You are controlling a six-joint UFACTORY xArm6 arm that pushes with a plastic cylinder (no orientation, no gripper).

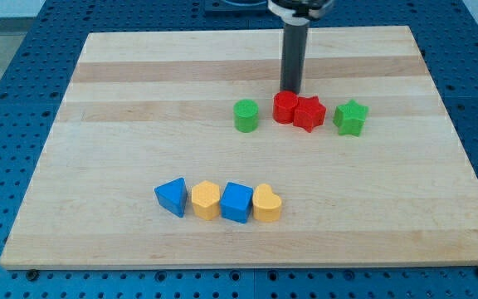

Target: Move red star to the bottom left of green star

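The red star (pixel 309 113) lies on the wooden board (pixel 139 100), right of centre. It touches a red round block (pixel 285 107) on its left. The green star (pixel 350 118) sits a short gap to the view's right of the red star, at about the same height. My tip (pixel 292 89) stands just above the red round block, at its top edge, up and left of the red star.
A green round block (pixel 246 115) sits left of the red round block. Lower down, a row holds a blue triangle (pixel 173 197), a yellow block (pixel 206 200), a blue block (pixel 236 202) and a yellow heart (pixel 266 203).
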